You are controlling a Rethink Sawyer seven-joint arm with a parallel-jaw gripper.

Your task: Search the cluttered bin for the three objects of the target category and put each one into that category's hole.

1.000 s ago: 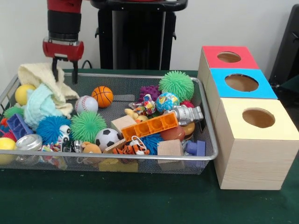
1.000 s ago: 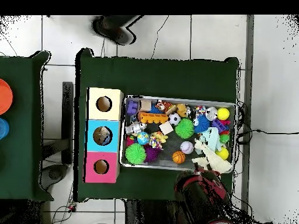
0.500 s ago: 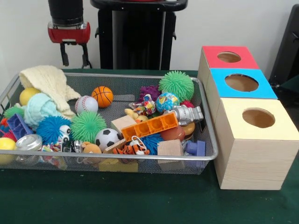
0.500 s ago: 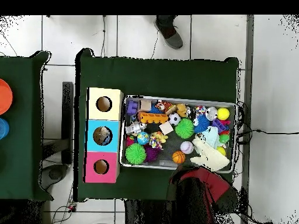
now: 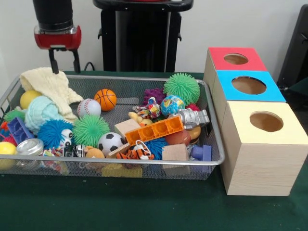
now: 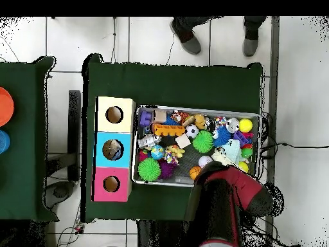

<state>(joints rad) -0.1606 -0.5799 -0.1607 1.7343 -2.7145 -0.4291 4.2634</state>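
My gripper [image 5: 64, 61] hangs open and empty just above the bin's far left corner, over a cream knitted cloth [image 5: 48, 84]. A mint cloth [image 5: 41, 110] lies in front of that one. A basketball [image 5: 105, 99], a baseball [image 5: 88, 107] and a soccer ball [image 5: 110, 142] sit among the clutter in the wire mesh bin [image 5: 144, 164]. To the right stand the red box [image 5: 236, 58], blue box [image 5: 249, 85] and yellow box [image 5: 266, 121], each with a round hole. In the overhead view my arm [image 6: 225, 196] hides the gripper and that corner of the bin.
Spiky balls, green [image 5: 182, 86] and blue [image 5: 52, 132], an orange brick [image 5: 155, 130], a silver robot figure [image 5: 192, 118] and wooden blocks crowd the bin. A person's feet [image 6: 186, 35] show beyond the table in the overhead view.
The gripper rose from the cream cloth holding nothing, then shifted left. The mint cloth settled lower. A person's feet moved along the near side of the table.
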